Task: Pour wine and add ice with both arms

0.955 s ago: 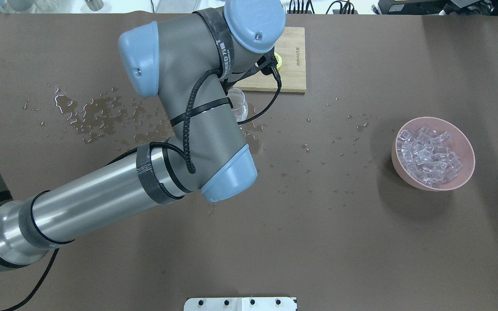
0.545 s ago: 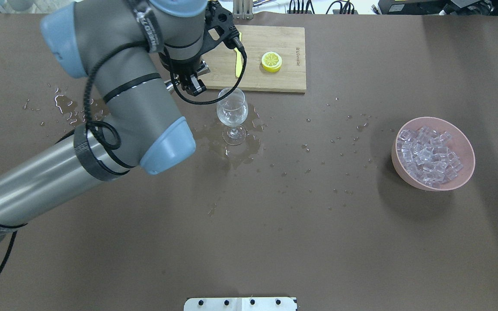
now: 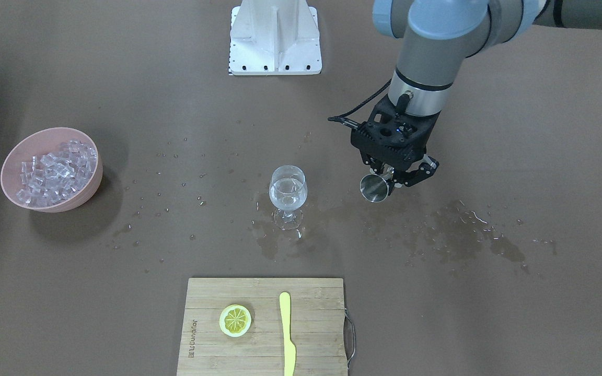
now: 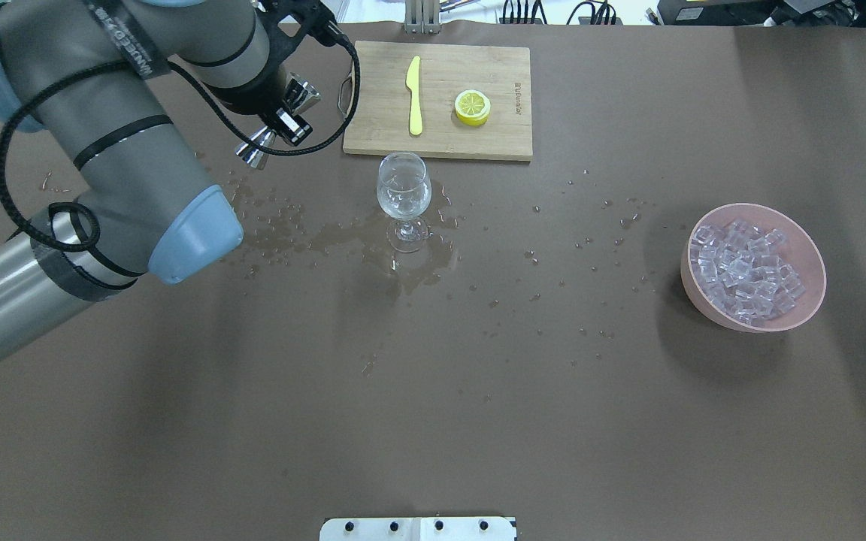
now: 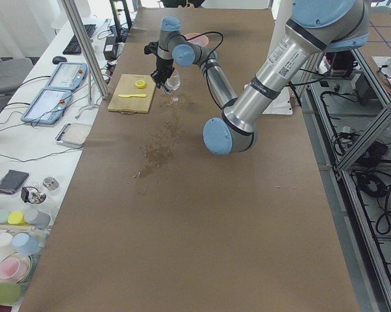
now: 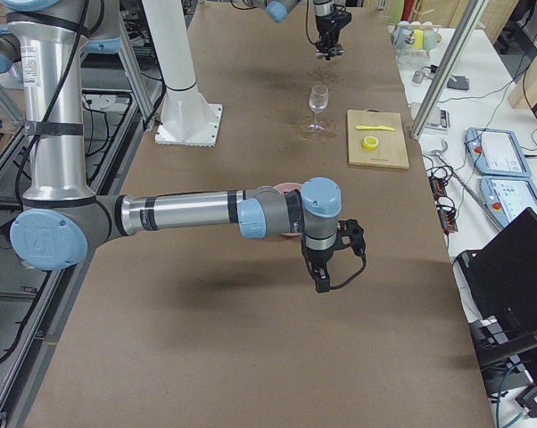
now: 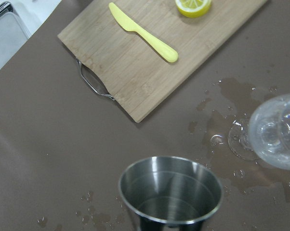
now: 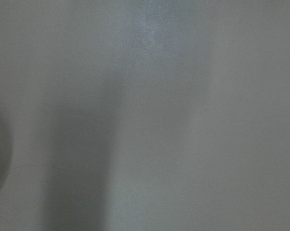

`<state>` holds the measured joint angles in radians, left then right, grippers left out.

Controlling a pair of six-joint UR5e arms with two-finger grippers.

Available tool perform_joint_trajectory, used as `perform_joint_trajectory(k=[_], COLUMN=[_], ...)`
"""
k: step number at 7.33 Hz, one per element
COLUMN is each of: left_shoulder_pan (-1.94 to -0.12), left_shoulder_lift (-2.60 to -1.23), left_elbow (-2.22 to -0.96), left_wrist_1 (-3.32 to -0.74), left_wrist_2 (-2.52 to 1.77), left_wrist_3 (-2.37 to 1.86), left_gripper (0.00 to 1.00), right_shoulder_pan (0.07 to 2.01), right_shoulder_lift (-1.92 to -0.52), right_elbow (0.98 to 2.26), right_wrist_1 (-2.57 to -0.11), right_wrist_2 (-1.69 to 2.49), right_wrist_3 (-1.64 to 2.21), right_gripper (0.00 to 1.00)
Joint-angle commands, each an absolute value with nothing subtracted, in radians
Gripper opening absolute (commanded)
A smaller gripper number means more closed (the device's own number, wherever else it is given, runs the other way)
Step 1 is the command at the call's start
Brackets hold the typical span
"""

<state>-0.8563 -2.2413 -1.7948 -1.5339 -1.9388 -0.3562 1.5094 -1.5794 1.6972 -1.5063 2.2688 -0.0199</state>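
My left gripper (image 3: 392, 180) is shut on a steel jigger (image 3: 374, 188), held tilted above the wet table, apart from the glass, to its left; the jigger also shows in the overhead view (image 4: 264, 139) and the left wrist view (image 7: 170, 190). The clear stemmed glass (image 4: 404, 188) stands upright mid-table with a little clear wine (image 3: 288, 197) in its bowl. The ice (image 4: 745, 267) is heaped in a pink bowl (image 4: 801, 315) at the right. My right gripper (image 6: 322, 267) shows only in the exterior right view, over bare table near the bowl; I cannot tell whether it is open or shut.
A bamboo cutting board (image 4: 440, 120) with a yellow knife (image 4: 414, 94) and a lemon slice (image 4: 472, 107) lies behind the glass. Spilled puddles and drops (image 4: 283, 218) spread around and left of the glass. The white base block (image 3: 275, 36) stands at the robot's edge.
My left arm has swung left and slightly forward from over the glass, carrying the jigger away from it. The glass, partly hidden earlier, now stands in plain view.
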Motion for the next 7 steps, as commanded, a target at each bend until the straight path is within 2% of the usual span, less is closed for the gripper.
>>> perform_joint_trajectory(k=[1,2,5,7], left_shoulder_pan=[-0.867,-0.867,-0.868,-0.803], left_shoulder_lift=[-2.108,-2.053,-1.819,-1.760], left_elbow=[-1.886,-1.928,-1.937,-1.950], left_wrist_1=[-1.670,-1.725,-2.125,-2.164], left_wrist_2=[-1.942,-1.934,-1.724,-1.415], left_wrist_3=[-0.472,-0.554,-0.871,-1.105], left_gripper=[0.00,0.00,0.00,0.00], right_shoulder_pan=[1.509,1.509,1.511,1.511], right_shoulder_lift=[-1.580,-1.580,-1.583,-1.583], right_elbow=[1.697,1.698,1.698,1.700], right_wrist_1=[-1.505,-1.506,-1.505,-1.505], right_wrist_2=[2.269,2.269,2.269,2.269], right_wrist_3=[-0.020,-0.020,-0.021,-0.021], right_gripper=[1.00,1.00,1.00,1.00])
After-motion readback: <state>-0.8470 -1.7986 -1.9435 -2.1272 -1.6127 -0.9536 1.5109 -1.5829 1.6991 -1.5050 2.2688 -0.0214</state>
